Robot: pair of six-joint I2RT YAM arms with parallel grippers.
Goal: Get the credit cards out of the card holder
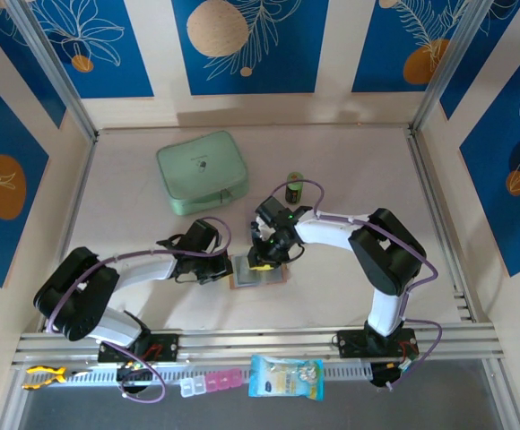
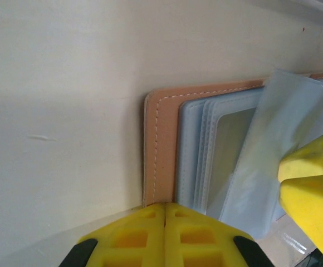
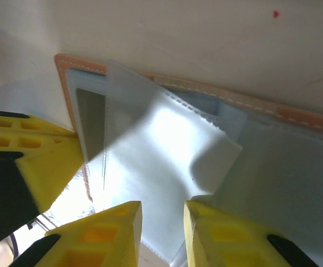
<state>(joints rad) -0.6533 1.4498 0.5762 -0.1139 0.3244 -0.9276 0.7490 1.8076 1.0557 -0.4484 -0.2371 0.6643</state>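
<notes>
Open holder [image 2: 160, 139] on the table [image 1: 359, 170], a gripper on either side.

The left gripper [image 2: 165, 214] sits at the holder's left side with its yellow jaws pressed together on nothing, the tips right at the stitched tan border. The holder lies flat and open in the middle of the table's near part, between the two grippers, its grey plastic pockets facing up. Whether cards are in them cannot be told. One sleeve [image 3: 150, 161] stands up from the stack and runs into the right gripper [image 3: 162, 214], whose jaws stand a narrow way apart around it; whether they pinch it cannot be told. Farther back, a mint case [image 1: 202, 170] carries a small dark mark and the blue packet [image 1: 285, 377] at the near edge carries print, both too small to read.
</notes>
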